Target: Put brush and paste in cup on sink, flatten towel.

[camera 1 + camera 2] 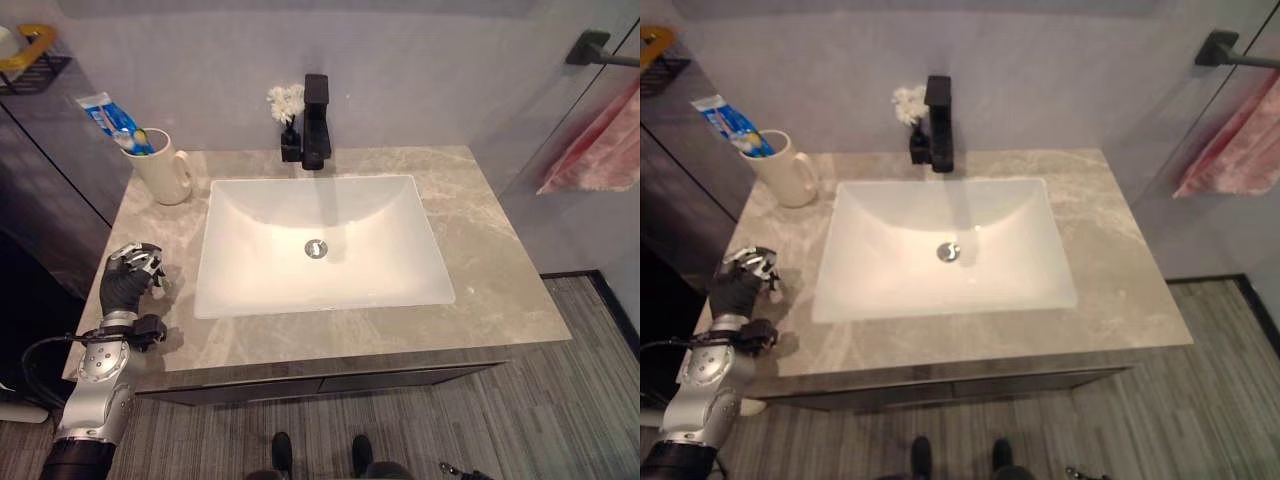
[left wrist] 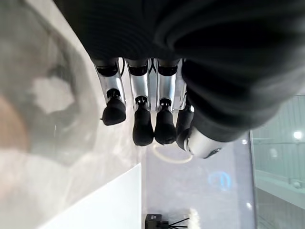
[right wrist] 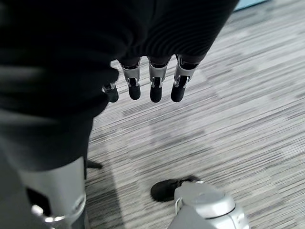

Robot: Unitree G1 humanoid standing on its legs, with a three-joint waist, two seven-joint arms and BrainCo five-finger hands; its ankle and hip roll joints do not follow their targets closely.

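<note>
I see the stone counter (image 1: 480,270) around the white sink (image 1: 320,245); pink towel (image 1: 600,150) hangs bunched on the right wall; cup (image 1: 165,170) back-left holds paste (image 1: 105,115) and brush (image 1: 140,140); my left hand (image 1: 130,272) hovers empty, fingers relaxed; right hand (image 3: 143,81) hangs open over floor.

Brush (image 1: 139,136), paste (image 1: 106,115) upright in cream cup (image 1: 165,168); pink towel (image 1: 608,145) hanging bunched.

Marble counter (image 1: 480,250): cup (image 1: 165,168) back left, faucet (image 1: 316,122), vase (image 1: 290,140) behind basin.
</note>
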